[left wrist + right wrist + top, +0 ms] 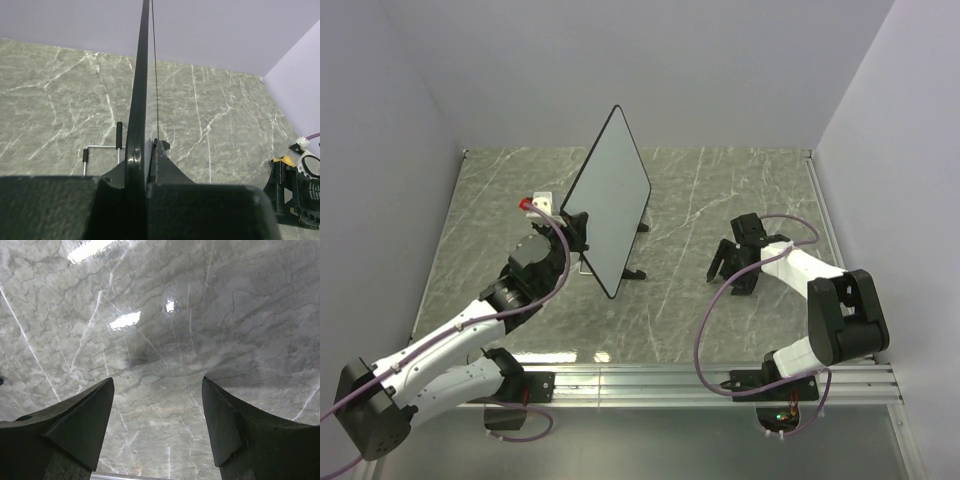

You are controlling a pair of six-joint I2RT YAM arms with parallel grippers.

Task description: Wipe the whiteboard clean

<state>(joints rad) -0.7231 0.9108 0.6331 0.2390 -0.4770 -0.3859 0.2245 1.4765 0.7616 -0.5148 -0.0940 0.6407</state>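
Observation:
The whiteboard [610,200] stands tilted on edge at the table's middle left, and its visible face shows no marks. Its black feet [637,274] touch the table. My left gripper [576,228] is shut on the board's left rim. In the left wrist view the board is edge-on as a thin black rim [138,95] running up from between the fingers of my left gripper [145,150]. My right gripper [732,270] hangs open low over the table on the right, well apart from the board. In the right wrist view nothing but marble lies between the fingers of my right gripper [157,390].
The table is grey marble [700,200], with white walls to the left, back and right. A metal rail [670,380] runs along the near edge. A small white piece with a red tip [532,203] sits by the left wrist. The board's wire stand [102,147] shows behind it.

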